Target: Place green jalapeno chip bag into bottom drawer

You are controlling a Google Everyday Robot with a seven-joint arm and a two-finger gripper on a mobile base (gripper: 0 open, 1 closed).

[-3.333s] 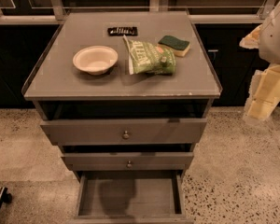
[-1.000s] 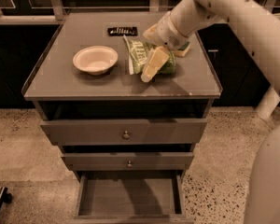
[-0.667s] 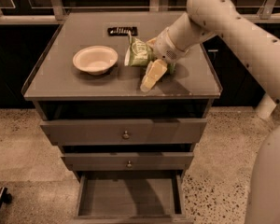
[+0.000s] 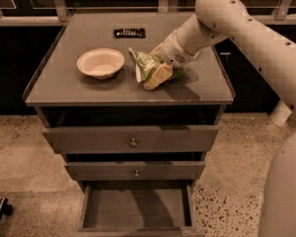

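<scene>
1 gripper (image 4: 158,76) at 1 bag (image 4: 144,62), 1 bowl (image 4: 100,63)

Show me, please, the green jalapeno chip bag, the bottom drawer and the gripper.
green jalapeno chip bag (image 4: 143,63): camera view, crinkled left part.
bottom drawer (image 4: 135,209): camera view, bare floor.
gripper (image 4: 155,77): camera view, tip at the bag.

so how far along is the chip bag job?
Done: the bottom drawer stands pulled open. In hand: the hand is down at the green jalapeno chip bag on the cabinet top. Left: lift the bag, carry it down, release it in the drawer.
</scene>
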